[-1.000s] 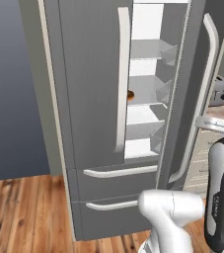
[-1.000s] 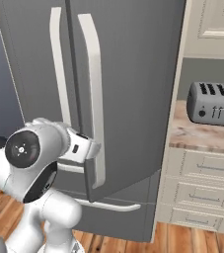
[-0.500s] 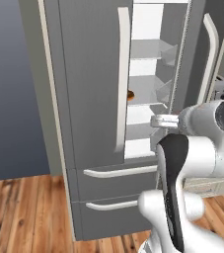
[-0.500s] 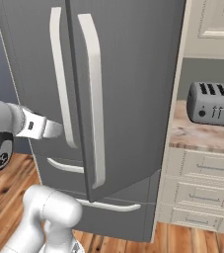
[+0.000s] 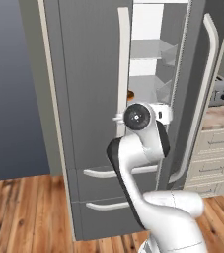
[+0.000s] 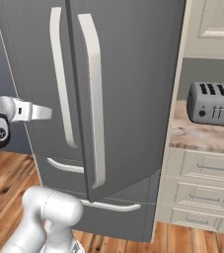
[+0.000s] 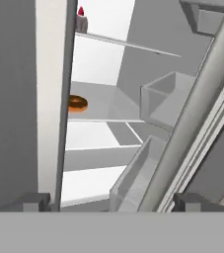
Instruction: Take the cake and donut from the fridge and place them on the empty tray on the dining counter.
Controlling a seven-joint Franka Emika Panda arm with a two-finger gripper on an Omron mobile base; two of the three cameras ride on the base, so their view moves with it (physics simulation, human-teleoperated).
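I am swinging my arm off the fridge (image 5: 84, 99) door's handle toward the gap; my claw (image 7: 111, 200) is spreading wide, empty. Inside the fridge, the donut (image 7: 77, 103) is resting one shelf below the cake (image 7: 81, 20).

Left base view, behind the arm, faces the fridge (image 5: 89, 99) and its door gap; right base view faces the same fridge's door fronts obliquely, with a toaster (image 6: 213, 103) alongside; hand view, close at the gap, looks in across the shelves (image 7: 103, 104).
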